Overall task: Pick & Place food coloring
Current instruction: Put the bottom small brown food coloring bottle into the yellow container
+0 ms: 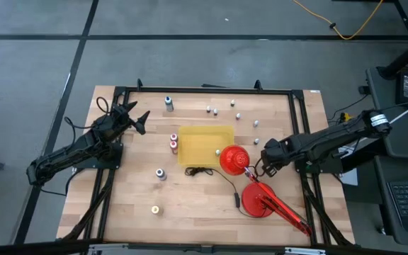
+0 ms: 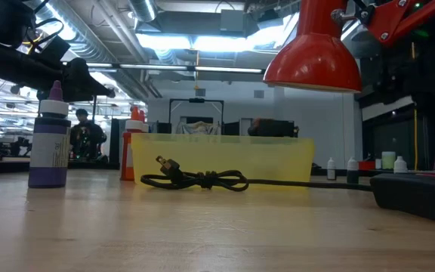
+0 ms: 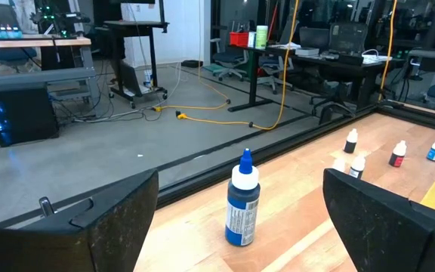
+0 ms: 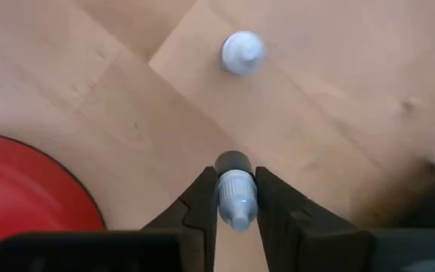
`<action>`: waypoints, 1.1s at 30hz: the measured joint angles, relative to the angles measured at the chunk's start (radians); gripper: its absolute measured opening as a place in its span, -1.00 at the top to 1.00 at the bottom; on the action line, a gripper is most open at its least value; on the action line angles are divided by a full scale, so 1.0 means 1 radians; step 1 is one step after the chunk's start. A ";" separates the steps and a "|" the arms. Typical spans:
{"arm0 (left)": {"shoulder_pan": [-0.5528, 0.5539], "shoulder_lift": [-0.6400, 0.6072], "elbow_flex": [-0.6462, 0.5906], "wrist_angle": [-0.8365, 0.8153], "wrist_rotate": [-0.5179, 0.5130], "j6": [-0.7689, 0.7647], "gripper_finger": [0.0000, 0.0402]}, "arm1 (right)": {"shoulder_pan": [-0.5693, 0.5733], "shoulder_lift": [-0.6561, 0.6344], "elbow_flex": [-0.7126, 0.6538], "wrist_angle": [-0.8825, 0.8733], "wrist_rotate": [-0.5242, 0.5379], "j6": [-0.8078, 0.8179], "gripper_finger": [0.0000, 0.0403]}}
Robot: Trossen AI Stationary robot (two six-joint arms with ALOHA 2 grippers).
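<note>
Food coloring bottles [image 1: 168, 103] stand scattered upright on the desk [image 1: 133, 205], caps pointing up, most of them outside the yellow tray [image 1: 205, 145]. From above, the tray's floor looks bare but for one small white-capped bottle; a red lamp shade [image 1: 234, 159] hangs over its right corner and hides that part. Two red-topped bottles [image 1: 173, 144] sit just beside its left wall. The right gripper [image 4: 236, 198], near the shade, pinches one pale bottle [image 4: 236, 198] between its fingers [image 4: 201, 205], seen end-on from its wrist, long axis vertical; its colour is hard to make out. The left gripper [image 3: 240, 219] hovers with fingers spread near the blue-topped bottle [image 3: 242, 200] at the desk's far edge. A black cord [image 2: 198, 180] lies in front of the tray.
</note>
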 joint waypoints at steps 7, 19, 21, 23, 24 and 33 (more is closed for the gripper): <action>0.000 0.000 0.000 0.000 0.000 0.000 -0.81 | -0.111 -0.045 0.118 -0.197 0.046 -0.080 0.63; 0.000 0.000 0.000 0.000 0.000 0.000 -0.81 | -0.438 0.069 0.486 -0.311 0.145 -0.357 0.64; 0.000 0.000 0.000 0.000 0.000 0.000 -0.81 | -0.482 0.135 0.578 -0.313 0.146 -0.420 0.64; 0.000 0.000 0.000 0.000 0.000 0.000 -0.82 | -0.509 0.210 0.676 -0.314 0.148 -0.471 0.63; 0.000 0.000 0.000 0.000 0.000 0.000 -0.82 | -0.520 0.250 0.725 -0.316 0.148 -0.494 0.63; 0.000 0.000 0.000 0.000 0.000 0.000 -0.82 | -0.526 0.643 1.172 -0.316 0.096 -0.707 0.63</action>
